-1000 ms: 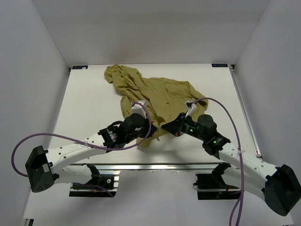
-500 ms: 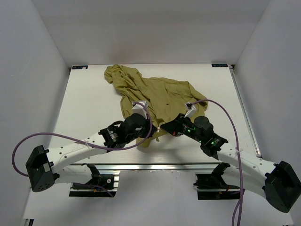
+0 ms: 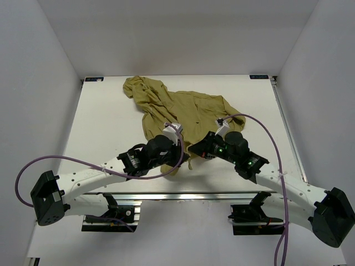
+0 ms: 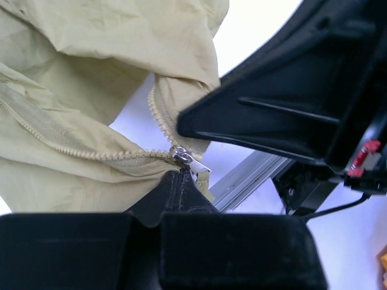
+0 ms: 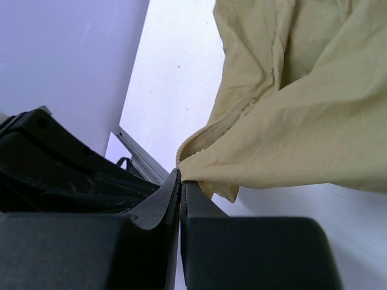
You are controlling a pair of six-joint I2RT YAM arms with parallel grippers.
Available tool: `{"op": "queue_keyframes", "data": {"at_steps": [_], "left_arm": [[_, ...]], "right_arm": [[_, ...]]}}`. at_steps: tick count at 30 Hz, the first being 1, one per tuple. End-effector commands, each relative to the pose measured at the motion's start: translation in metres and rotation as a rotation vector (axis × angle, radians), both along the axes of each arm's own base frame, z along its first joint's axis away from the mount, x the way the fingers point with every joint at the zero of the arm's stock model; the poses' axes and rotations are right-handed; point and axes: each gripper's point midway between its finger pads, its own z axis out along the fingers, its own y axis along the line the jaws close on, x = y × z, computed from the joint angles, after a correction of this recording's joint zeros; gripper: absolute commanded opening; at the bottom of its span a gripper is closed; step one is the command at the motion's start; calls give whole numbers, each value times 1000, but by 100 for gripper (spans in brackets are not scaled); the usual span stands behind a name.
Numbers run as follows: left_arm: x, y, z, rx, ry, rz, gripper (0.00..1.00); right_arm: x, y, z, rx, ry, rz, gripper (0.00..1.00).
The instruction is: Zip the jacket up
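1. the jacket (image 3: 186, 108) lies rumpled on the white table (image 3: 105, 127), around the middle and reaching toward the far edge. its hood (image 3: 141, 88) points to the far left corner, and its lower hem comes down toward the near edge, between the two arms.
2. in the left wrist view the zipper teeth (image 4: 60, 148) run in two lines that meet at a small metal slider (image 4: 183, 157) low at the hem. above the slider the two sides stand apart, with bare table showing between them.
3. the left gripper (image 4: 181, 176) is closed, its fingertips pressed together right under the slider and pinching the jacket there. whether they hold the pull tab or the cloth beside it, i cannot tell.
4. the right gripper (image 5: 180, 178) is closed too. its tips nip the lowest corner of the jacket's cloth, where an edge of zipper teeth curves down to them.
5. seen from above, the two grippers sit just beside each other at the hem, the left one coming in from the left and the right one from the right.
6. a purple cable (image 3: 66, 160) loops along each arm.
7. a metal rail (image 3: 183, 196) runs along the near edge of the table, on the near side of the grippers.
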Motion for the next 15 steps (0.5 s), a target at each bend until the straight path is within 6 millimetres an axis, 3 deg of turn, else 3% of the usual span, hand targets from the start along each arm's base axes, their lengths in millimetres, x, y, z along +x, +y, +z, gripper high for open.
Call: {"op": "queue_keyframes", "data": {"at_steps": [1,9,15], "left_arm": [[-29,-6,-10,28,37,-142,0],[-53,-8,-13,30,62,-228,0],[-66,-7,-16,16,89,-283,0]], "right_arm": [[20,-2,39,58,-53,-77,0],[40,-22,39,33,-53,-173,0],[39,-24,27,0,-37,-153,0]]}}
